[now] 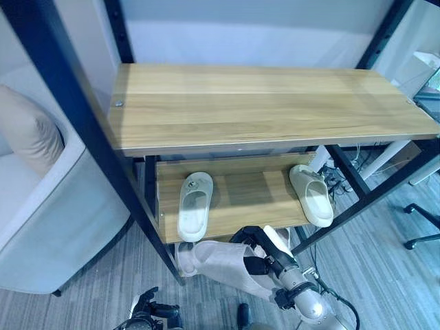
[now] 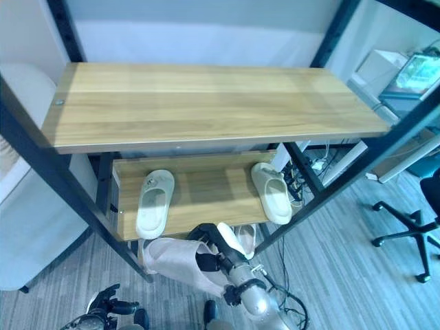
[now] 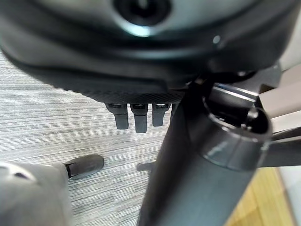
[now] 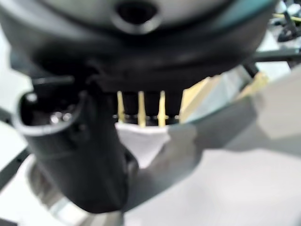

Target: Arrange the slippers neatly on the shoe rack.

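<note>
**Left eye view: two slippers on the lower shelf, right hand low at the rack's near edge**

Two slippers lie on the lower shelf [image 1: 247, 199] of the shoe rack [image 1: 275, 103], under its wide wooden top board. The left slipper [image 1: 194, 205] sits by the shelf's left end, lengthwise from far to near, with its near end out over the shelf's near edge. The right slipper [image 1: 313, 194] lies at the right end, turned slightly so that its near end points right. The two are well apart, with bare wood between them. Both are pale and lie sole down.

The right hand [image 1: 265, 251] reaches in from the lower right. It is just below the near edge of the lower shelf, between the two slippers and closer to the left one. It is against a pale beige bag [image 1: 220, 265] that slumps on the floor [image 1: 385, 275] in front of the rack. In the right wrist view its fingers [image 4: 151, 106] show as a row with wood behind them and pale material close by. I cannot tell whether they grip anything.

The left hand [image 1: 146, 309] hangs low at the near left, over the grey floor and well apart from the rack. In the left wrist view its fingers [image 3: 141, 120] are relaxed and hold nothing.

A white armchair [image 1: 62, 220] with a beige cushion [image 1: 27, 130] stands left of the rack. An office chair [image 2: 412, 234] base shows on the floor at the right.
</note>
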